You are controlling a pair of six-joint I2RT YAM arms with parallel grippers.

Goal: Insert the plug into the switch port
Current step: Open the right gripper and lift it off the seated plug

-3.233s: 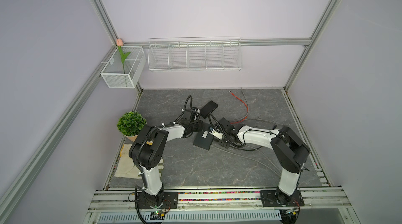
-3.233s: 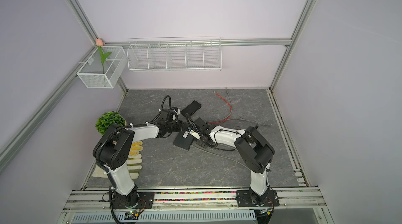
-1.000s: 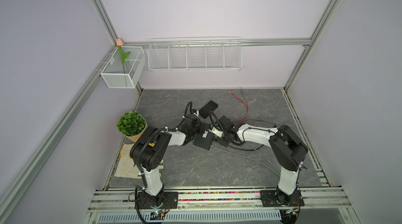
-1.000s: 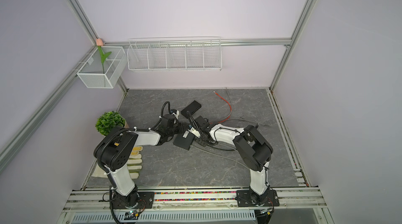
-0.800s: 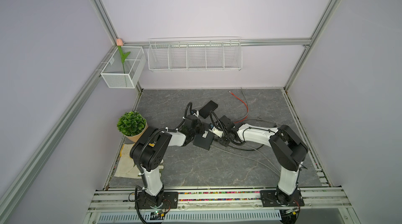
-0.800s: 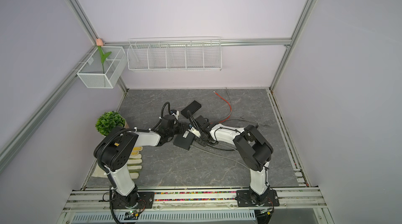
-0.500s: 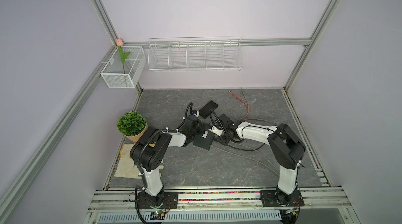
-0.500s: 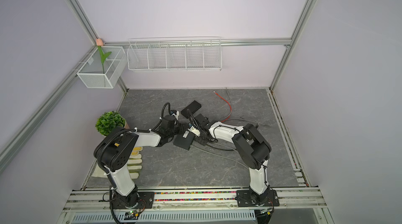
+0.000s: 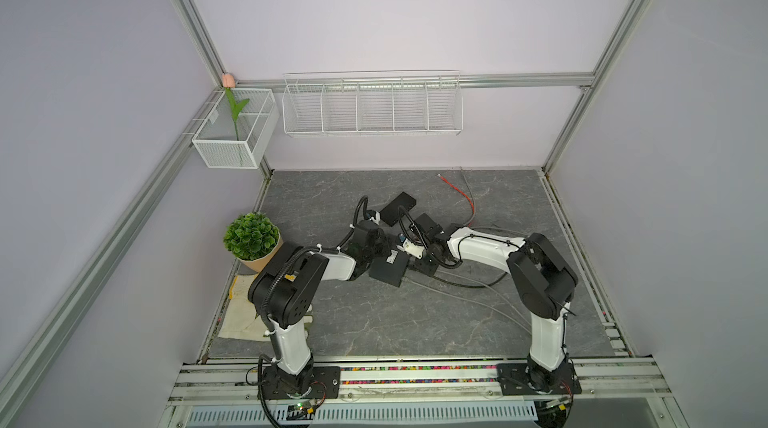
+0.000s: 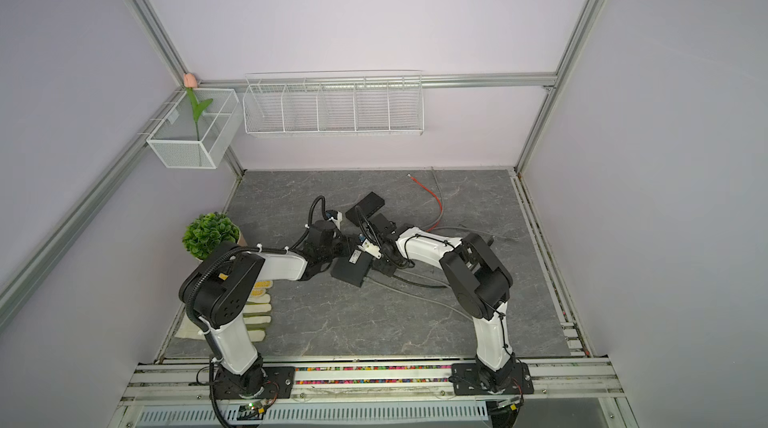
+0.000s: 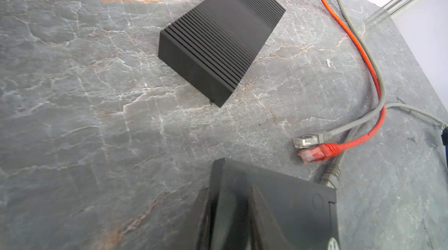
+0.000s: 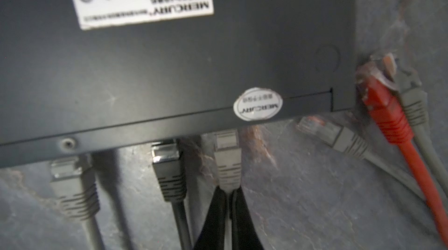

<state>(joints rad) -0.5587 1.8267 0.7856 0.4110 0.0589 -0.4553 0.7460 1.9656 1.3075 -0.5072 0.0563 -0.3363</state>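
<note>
The black switch [image 9: 388, 273] [image 10: 351, 270] lies label side up at mid-floor. My left gripper [image 11: 229, 189] [image 9: 377, 259] is shut on its left edge, one finger on each side of it. In the right wrist view the switch [image 12: 169, 67] fills the top, with its port face towards the camera. My right gripper [image 12: 229, 194] [image 9: 419, 267] is shut on the boot of a grey plug [image 12: 227, 156]. The plug's head reaches under the switch's edge at a port. A black plug [image 12: 167, 161] and another grey plug [image 12: 66, 173] sit in ports beside it.
A ribbed black box [image 11: 218, 42] [image 9: 399, 206] lies just behind the switch. Loose red [image 11: 315, 154] and grey [image 11: 306, 140] plugs lie at the switch's corner, their cables trailing back right. A potted plant [image 9: 251, 237] and gloves [image 10: 257, 314] are at the left edge.
My right gripper has pushed a little to the left, towards the switch, with the grey plug in it. The left gripper keeps its hold on the switch.
</note>
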